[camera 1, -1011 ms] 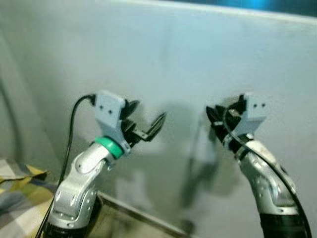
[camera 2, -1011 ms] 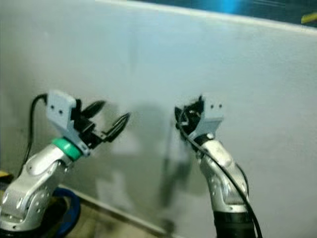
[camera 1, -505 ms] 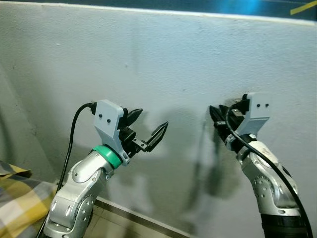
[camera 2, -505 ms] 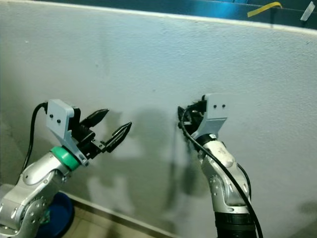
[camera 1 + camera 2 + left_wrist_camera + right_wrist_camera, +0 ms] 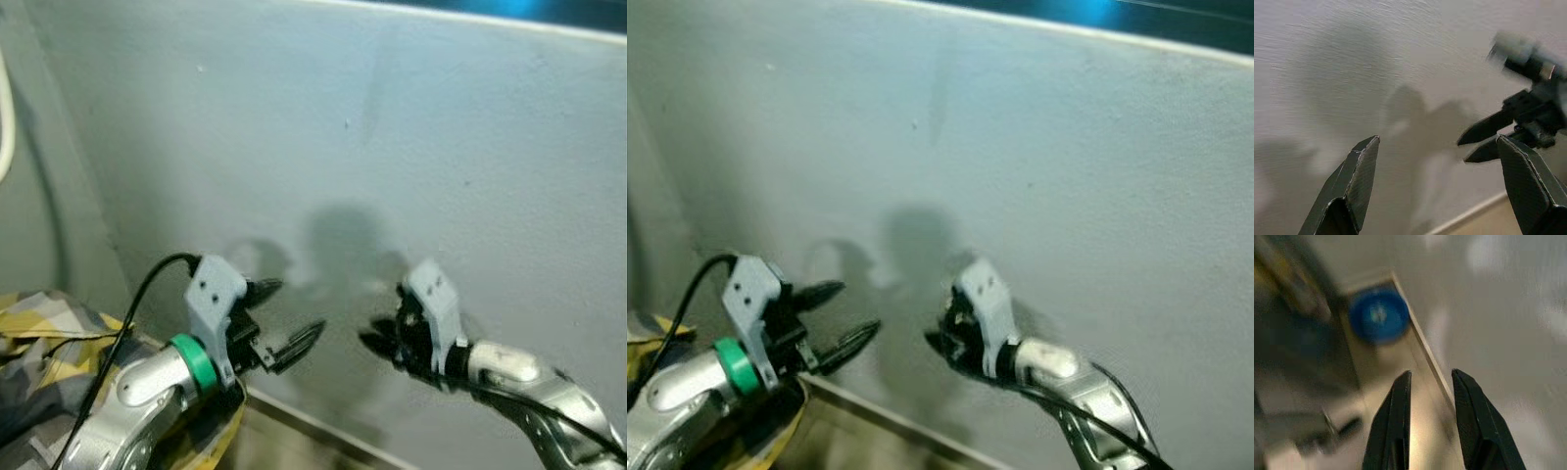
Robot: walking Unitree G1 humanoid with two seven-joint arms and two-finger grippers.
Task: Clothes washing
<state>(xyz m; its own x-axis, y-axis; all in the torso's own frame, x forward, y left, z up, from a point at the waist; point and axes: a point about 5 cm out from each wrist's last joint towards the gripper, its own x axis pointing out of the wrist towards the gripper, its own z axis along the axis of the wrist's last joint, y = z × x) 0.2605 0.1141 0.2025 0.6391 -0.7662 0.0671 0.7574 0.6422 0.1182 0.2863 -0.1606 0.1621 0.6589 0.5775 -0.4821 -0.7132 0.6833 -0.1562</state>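
A yellow and grey checked cloth (image 5: 44, 328) lies at the lower left, partly behind my left arm. My left gripper (image 5: 289, 318) is held low before the grey wall (image 5: 392, 147), open wide with nothing between its fingers (image 5: 1359, 171). My right gripper (image 5: 380, 343) points left toward it, a short way apart, and also appears in the left wrist view (image 5: 1469, 147). Its fingers (image 5: 1396, 416) stand a narrow gap apart, holding nothing. Neither gripper touches the cloth.
The plain grey wall is close ahead, with a skirting strip (image 5: 323, 431) where it meets the floor. A blurred blue round tub (image 5: 1378, 316) sits on the floor by the wall. A pale hose or cable (image 5: 6, 127) hangs at the far left.
The view has shifted and the checked cloth shows more at the lower left. Both arms now sit lower, and the right gripper has turned to point left toward the left gripper.
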